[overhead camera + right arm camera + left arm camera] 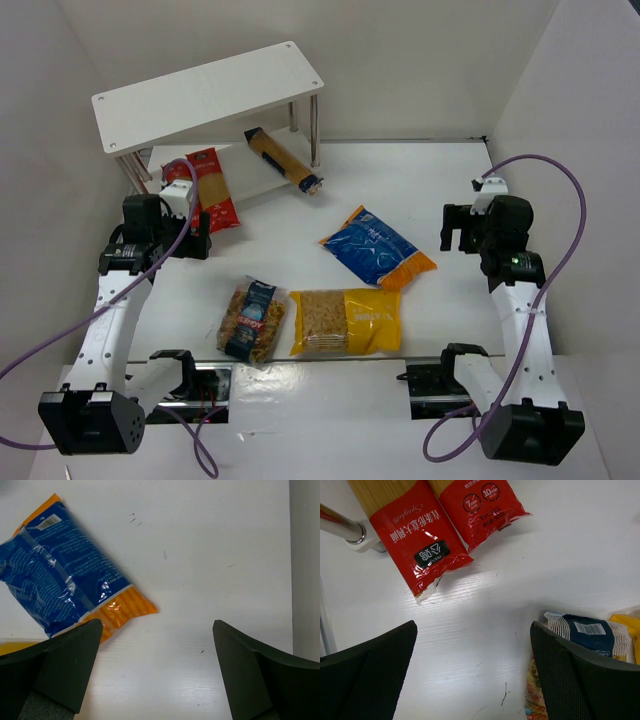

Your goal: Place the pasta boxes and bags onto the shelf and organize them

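Observation:
The white two-tier shelf [210,90] stands at the back left. Two long red spaghetti packs [213,188] lie side by side on its lower board, ends sticking out; they show in the left wrist view [417,535]. A slim brown-orange spaghetti pack [284,159] lies slanted on the lower board's right end. The blue-orange bag [377,249] [60,587], the large yellow bag [346,321] and the small fusilli bag [252,318] [580,635] lie on the table. My left gripper [185,232] [472,675] is open and empty by the red packs. My right gripper [468,228] [157,672] is open and empty, right of the blue-orange bag.
White walls close in the table on the left, back and right. A metal shelf post [340,525] stands close to the left gripper. Both arm bases and purple cables [560,190] sit at the near edge.

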Available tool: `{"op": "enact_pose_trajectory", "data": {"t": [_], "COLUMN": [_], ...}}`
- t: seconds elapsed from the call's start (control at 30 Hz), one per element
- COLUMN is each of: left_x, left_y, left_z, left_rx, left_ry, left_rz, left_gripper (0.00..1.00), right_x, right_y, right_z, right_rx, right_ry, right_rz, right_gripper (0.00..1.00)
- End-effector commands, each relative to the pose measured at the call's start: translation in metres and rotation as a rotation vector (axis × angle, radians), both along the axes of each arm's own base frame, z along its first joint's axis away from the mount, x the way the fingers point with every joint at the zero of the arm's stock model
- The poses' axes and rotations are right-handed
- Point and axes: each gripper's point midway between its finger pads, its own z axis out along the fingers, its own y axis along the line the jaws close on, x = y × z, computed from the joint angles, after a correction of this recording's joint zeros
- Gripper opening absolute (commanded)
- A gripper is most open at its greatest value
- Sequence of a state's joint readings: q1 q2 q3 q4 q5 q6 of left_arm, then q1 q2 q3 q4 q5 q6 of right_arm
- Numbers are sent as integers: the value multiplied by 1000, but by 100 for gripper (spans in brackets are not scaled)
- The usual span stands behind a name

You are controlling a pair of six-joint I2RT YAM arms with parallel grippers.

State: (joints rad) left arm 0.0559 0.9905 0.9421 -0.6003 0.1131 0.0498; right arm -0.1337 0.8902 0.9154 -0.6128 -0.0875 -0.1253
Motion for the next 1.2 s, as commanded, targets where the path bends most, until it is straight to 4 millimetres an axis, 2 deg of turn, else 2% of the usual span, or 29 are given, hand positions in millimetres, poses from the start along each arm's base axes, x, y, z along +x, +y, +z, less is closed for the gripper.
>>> {"op": "enact_pose_trajectory", "data": {"t": [0.0, 0.33, 0.43, 0.47, 0.5, 0.57, 0.6, 0.67, 0.7, 0.77, 0.87, 1.0, 1.13, 1.17], "left_x": [1, 1, 1, 0, 0, 0, 0, 0, 0, 0, -1, -1, -1, -1], "left_y": [-2, -1, -1, -1, -1, -1, -1, -3, -3, -3, -4, -5, -5, -5], "left_z": [7, 4, 4, 3, 3, 3, 3, 3, 3, 3, 3, 3, 3, 3], "left_rx": [-5, 2, 2, 1, 1, 1, 1, -5, -5, -5, -11, -11, -11, -11], "left_ry": [-34, -26, -25, -16, -16, -16, -16, -17, -17, -17, -17, -17, -17, -17], "left_rz": [-16, -21, -21, -21, -21, -21, -21, -28, -28, -28, -35, -35, -35, -35], "left_gripper": [100, 100, 100, 100, 100, 100, 100, 100, 100, 100, 100, 100, 100, 100], "right_x": [3, 1, 2, 6, 6, 12, 17, 29, 33, 38, 47, 57, 70, 67], "right_y": [6, 7, 25, 40, 47, 64, 67, 75, 79, 87, 102, 107, 113, 116], "right_z": [20, 19, 7, 4, -3, -5, -22, -28, -39, -46, -57, -77, -107, -114], "right_rx": [-12, -16, 6, 32, 28, 3, -22, -149, -193, -226, -197, -208, -190, -180], "right_ry": [-90, -94, -41, -19, 9, 37, 96, 113, 144, 168, 203, 245, 314, 339], "right_rz": [55, 67, 198, 280, 325, 395, 406, 399, 432, 478, 569, 620, 649, 683], "right_gripper": [100, 100, 100, 100, 100, 100, 100, 100, 100, 100, 100, 100, 100, 100]}}
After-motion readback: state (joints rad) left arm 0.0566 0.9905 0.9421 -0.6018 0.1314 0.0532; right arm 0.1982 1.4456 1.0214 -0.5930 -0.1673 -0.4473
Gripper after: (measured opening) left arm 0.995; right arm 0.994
